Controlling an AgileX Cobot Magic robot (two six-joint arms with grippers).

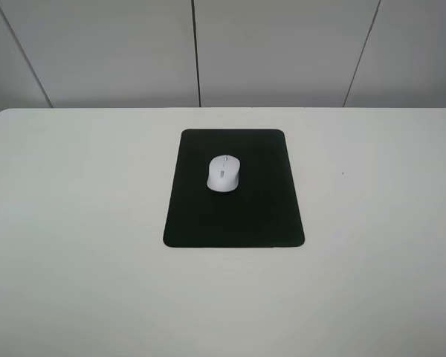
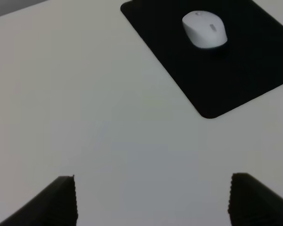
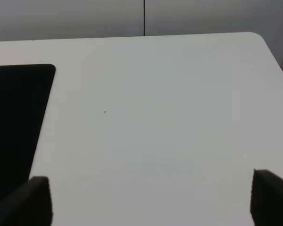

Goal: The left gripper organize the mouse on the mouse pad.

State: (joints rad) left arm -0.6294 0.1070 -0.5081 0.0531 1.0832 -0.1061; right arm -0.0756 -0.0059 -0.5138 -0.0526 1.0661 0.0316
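The white mouse (image 1: pixel 223 173) rests on the far half of the black mouse pad (image 1: pixel 234 219), near its middle line. In the left wrist view the mouse (image 2: pixel 205 29) and pad (image 2: pixel 236 70) lie well ahead of my left gripper (image 2: pixel 152 200), which stands open over bare table with nothing between its black fingertips (image 2: pixel 61 200). My right gripper (image 3: pixel 151 200) is open too, over bare table beside the pad's edge (image 3: pixel 16 122). Neither gripper shows in the exterior high view.
The white table (image 1: pixel 74 223) stretches wide on both sides of the pad. A grey panelled wall (image 1: pixel 208 52) rises behind the table's far edge. A tiny dark speck (image 1: pixel 343 174) marks the table right of the pad.
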